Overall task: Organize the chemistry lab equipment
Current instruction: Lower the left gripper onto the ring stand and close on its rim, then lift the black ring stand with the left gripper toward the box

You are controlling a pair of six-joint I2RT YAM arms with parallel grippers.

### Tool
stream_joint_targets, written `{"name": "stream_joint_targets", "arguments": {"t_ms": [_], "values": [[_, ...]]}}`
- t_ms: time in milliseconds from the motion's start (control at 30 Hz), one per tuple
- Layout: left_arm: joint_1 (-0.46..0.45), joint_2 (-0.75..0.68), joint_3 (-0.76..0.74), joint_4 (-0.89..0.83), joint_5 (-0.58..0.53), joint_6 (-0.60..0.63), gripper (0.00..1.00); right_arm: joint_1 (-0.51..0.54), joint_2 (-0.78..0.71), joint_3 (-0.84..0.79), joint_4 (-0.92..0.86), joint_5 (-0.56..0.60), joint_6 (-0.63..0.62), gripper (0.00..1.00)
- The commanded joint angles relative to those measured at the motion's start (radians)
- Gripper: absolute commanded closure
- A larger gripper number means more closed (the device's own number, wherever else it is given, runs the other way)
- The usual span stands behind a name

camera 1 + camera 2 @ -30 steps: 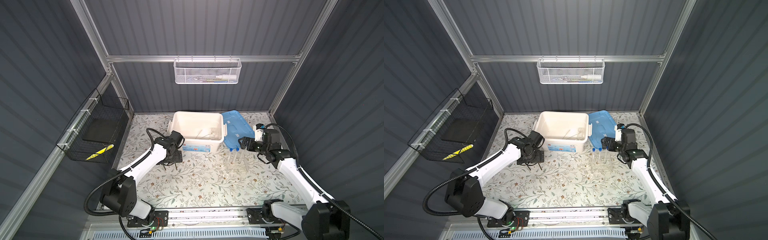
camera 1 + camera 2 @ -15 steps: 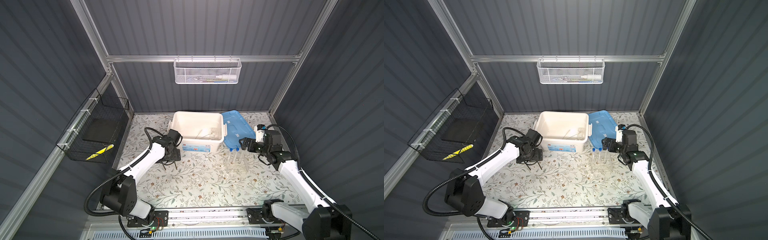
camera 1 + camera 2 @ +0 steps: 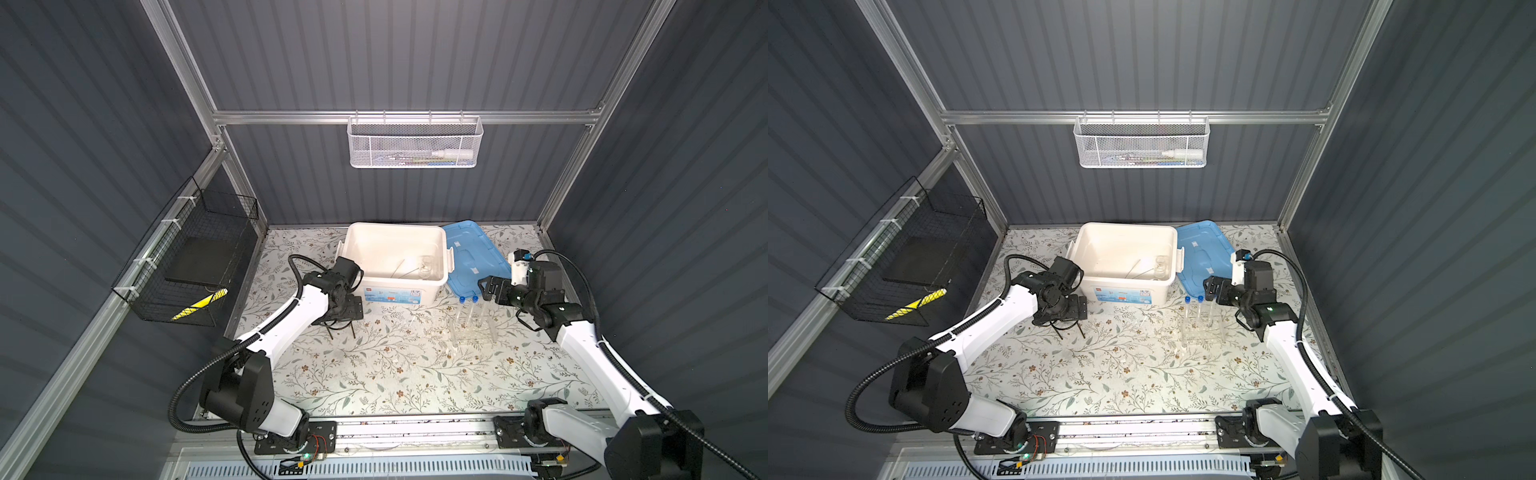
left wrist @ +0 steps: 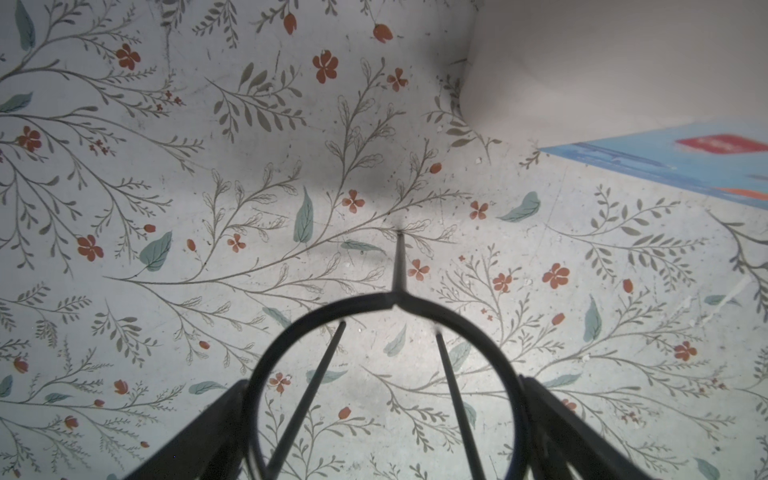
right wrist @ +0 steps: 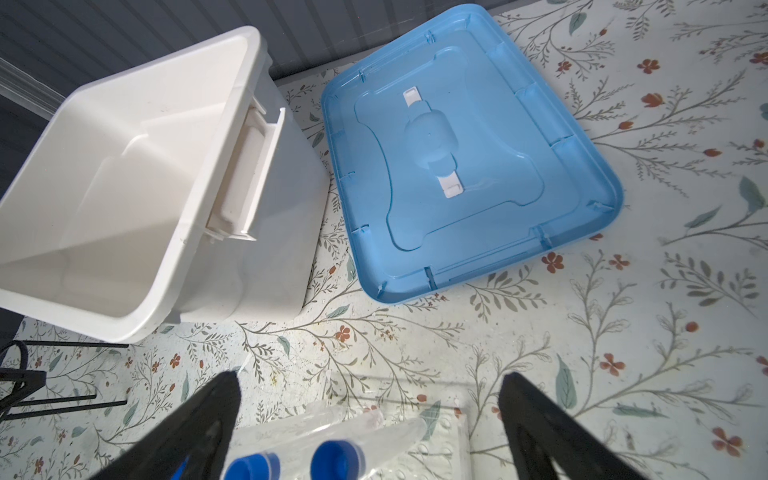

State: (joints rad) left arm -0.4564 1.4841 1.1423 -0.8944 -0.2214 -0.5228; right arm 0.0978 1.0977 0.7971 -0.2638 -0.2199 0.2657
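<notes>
Left wrist view: left claw (image 4: 384, 384) spread wide, one finger on each side of the ring of the black wire tripod (image 4: 388, 300) and close against it. Whether the fingers press on the ring cannot be told. The tripod is upright with its legs on the floral surface (image 3: 374, 374), toward the left edge, just in front of the front left corner of the white storage box (image 3: 395, 226).

Right wrist view: right claw (image 5: 370, 380) apart, holding nothing, poised above three blue-capped test tubes (image 5: 336, 455) standing in the clear rack (image 3: 473, 332). The rack sits toward the right edge, in front of the blue lid (image 3: 469, 249), which lies just beside the box, toward the back right corner. The box stands open at the middle of the back edge, with a clear flask (image 3: 424, 266) and a thin rod (image 3: 401, 270) inside.
</notes>
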Motion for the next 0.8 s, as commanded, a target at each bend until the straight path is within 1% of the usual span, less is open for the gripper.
{"name": "stream_joint_targets", "arguments": {"t_ms": [0,367,567,767], "values": [[0.004,-0.014,-0.007,-0.001,0.021,0.017,0.00,-0.005,-0.012,-0.007,-0.013,0.007,-0.002,0.01],[0.004,-0.007,-0.013,0.010,0.041,0.013,0.02,-0.009,-0.019,-0.012,-0.017,0.008,-0.005,0.01],[0.005,-0.004,-0.012,0.005,0.044,0.017,0.06,-0.011,-0.020,-0.011,-0.018,0.007,-0.003,0.01],[0.005,-0.012,-0.012,0.000,0.045,0.020,0.13,-0.013,-0.019,-0.013,-0.018,0.004,-0.003,0.01]]}}
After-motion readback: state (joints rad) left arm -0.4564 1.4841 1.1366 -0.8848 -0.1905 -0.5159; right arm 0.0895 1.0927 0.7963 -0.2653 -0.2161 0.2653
